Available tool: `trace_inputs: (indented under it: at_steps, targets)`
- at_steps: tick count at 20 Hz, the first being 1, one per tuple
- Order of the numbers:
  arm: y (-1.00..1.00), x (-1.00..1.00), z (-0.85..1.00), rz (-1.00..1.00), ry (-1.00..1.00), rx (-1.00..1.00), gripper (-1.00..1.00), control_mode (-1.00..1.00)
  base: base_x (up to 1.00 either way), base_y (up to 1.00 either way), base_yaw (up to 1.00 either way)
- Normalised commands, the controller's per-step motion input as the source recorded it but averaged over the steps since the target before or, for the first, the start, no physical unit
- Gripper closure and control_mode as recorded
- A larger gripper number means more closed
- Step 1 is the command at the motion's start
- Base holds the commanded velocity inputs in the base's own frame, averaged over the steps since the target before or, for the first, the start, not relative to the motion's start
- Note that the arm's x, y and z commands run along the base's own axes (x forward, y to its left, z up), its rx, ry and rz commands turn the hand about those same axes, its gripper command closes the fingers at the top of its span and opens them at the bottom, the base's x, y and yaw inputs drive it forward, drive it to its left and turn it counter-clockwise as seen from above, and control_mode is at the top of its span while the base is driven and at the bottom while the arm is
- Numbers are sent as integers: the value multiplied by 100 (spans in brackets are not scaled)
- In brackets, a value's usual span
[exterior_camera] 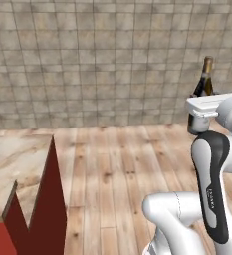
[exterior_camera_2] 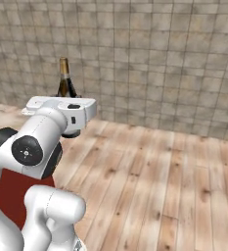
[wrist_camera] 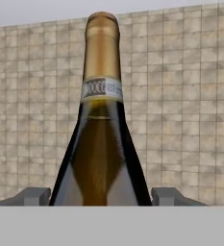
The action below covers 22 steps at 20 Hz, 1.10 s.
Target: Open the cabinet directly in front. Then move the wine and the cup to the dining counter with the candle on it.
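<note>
Hand view: jaws grip wine (wrist_camera: 102, 144) (base views hide them).

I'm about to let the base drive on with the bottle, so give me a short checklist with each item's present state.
1. Tall dark glass wine bottle with gold-foiled neck sits between the grey fingertips: ok.
2. Gripper shut on the bottle's body: ok, the fingers flank it closely.
3. Bottle upright: ok in the base views.
4. Wooden floor ahead free of obstacles: ok.
5. Beige-brown marbled counter on a red base is at the left; candle on it: cannot tell.
6. Yellow cup's whereabouts: cannot tell.
</note>
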Motion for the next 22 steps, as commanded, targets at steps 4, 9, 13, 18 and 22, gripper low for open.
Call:
trace_inputs:
  at_steps: [4, 9, 13, 18, 22]
  targets:
    - [0, 0, 0, 0, 0, 0, 100, 100, 100, -25, 0]
    - [0, 0, 0, 0, 0, 0, 100, 100, 100, -23, 0]
    - [0, 0, 0, 0, 0, 0, 100, 100, 100, -24, 0]
    - [0, 0, 0, 0, 0, 0, 100, 100, 100, -32, 2]
    - [0, 0, 0, 0, 0, 0, 100, 100, 100, -53, 18]
